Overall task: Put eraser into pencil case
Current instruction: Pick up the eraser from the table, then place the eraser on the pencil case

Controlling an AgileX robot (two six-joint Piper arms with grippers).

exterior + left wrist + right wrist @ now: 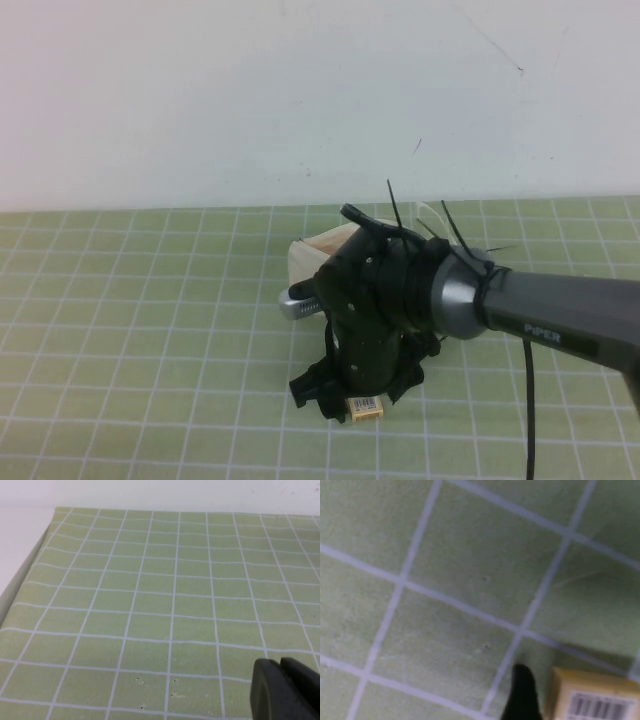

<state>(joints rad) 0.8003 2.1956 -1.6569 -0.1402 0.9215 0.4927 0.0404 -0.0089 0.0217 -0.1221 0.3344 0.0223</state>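
On green mat (150, 330), right gripper (340, 400) reaches down beside eraser (364, 406), grip unclear; next pinch it for the pencil case (312, 262); left gripper (285, 690) waits far off, grip unclear.

Grey metallic forearm tube, white "PIPER" lettering on a dark strip. Silver collar at the wrist, then chunky black housings bolted together with small screws. Black zip ties sticking up from the wrist, thin black cable hanging below. Right gripper (338, 397) black, near centre of the mat. Left gripper (285, 690) black too, matte, with rounded fingers (267, 690), well above the mat.
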